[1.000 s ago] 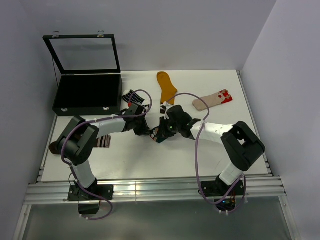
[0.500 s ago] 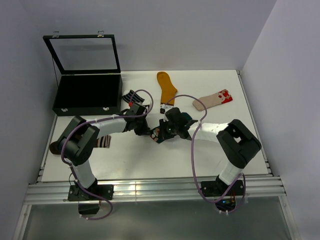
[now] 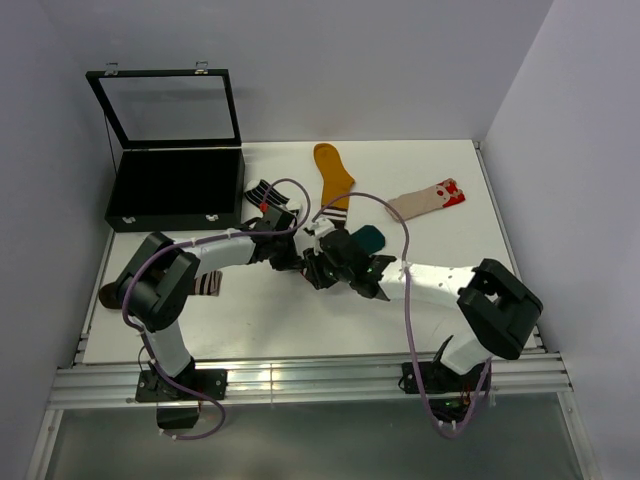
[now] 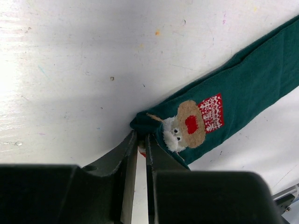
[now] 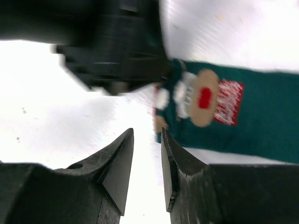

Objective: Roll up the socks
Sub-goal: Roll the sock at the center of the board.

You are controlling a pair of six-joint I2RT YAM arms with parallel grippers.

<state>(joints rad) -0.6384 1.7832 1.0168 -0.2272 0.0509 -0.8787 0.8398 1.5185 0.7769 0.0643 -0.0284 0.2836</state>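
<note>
White desk [image 3: 300,320] under pale walls carries everything. Your left fingers [image 4: 134,145] are pinched almost closed on the end of the dark teal sock [image 4: 243,88], which lies flat at mid-desk — probably to anchor that end so a roll can start. Your right fingers [image 5: 126,144] stand slightly apart and empty, just beside the same end. The mustard sock [image 3: 333,170], beige sock [image 3: 425,200] and striped sock [image 3: 262,190] lie farther back — none blocks you; only the two arms crowd each other.
</note>
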